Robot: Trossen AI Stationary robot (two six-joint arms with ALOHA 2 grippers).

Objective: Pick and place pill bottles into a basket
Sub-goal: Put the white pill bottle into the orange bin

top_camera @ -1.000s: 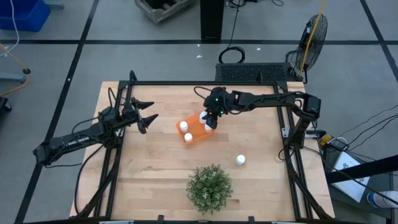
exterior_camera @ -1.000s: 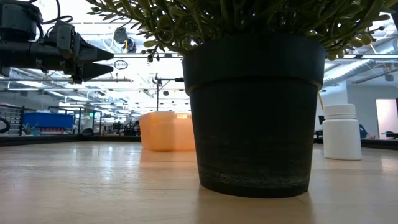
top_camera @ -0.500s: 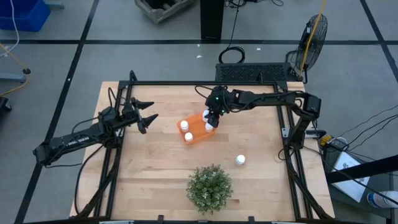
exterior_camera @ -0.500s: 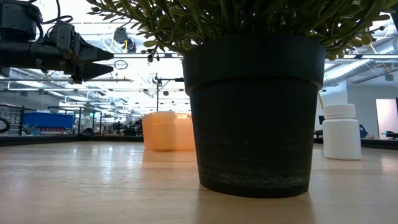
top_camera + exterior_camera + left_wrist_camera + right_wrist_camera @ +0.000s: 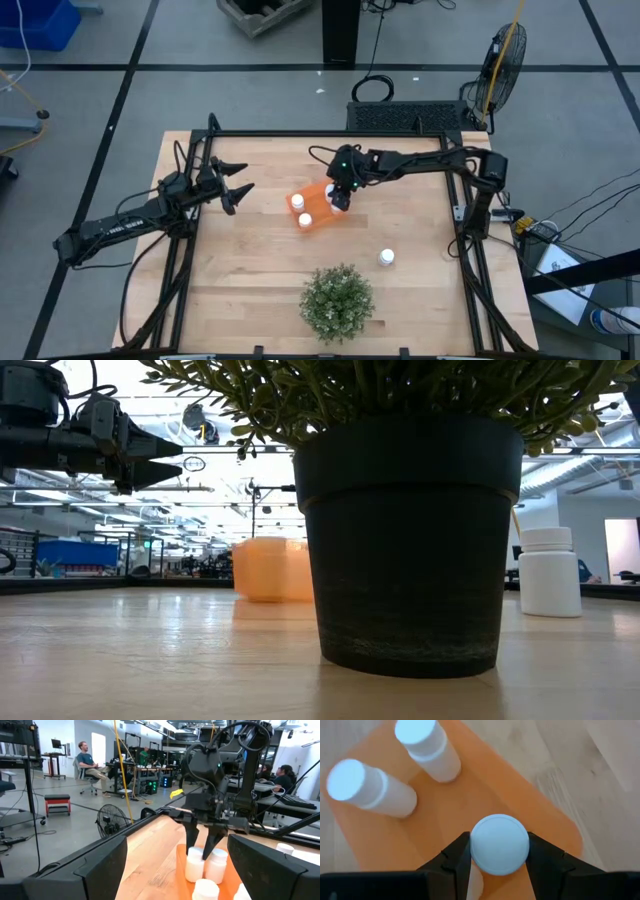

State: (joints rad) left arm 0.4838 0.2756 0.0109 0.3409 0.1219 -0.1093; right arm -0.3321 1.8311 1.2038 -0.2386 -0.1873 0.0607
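- right gripper (image 5: 499, 857) pinches a pill bottle (image 5: 499, 843) over the basket (image 5: 540, 815); two bottles stand beyond its fingertips.
- placing step; next, likely release.
- last bottle (image 5: 386, 257) well apart; left gripper (image 5: 238, 190) spread, waiting.

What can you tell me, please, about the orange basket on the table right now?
The basket is a small, shallow, bright-orange tray with rounded corners, apparently plastic. It lies flat on the wooden table, set askew to the table's edges, near the middle. Pill bottles stand upright inside. The right gripper is over one end, shut on a pill bottle just above the floor. The left gripper waits apart.
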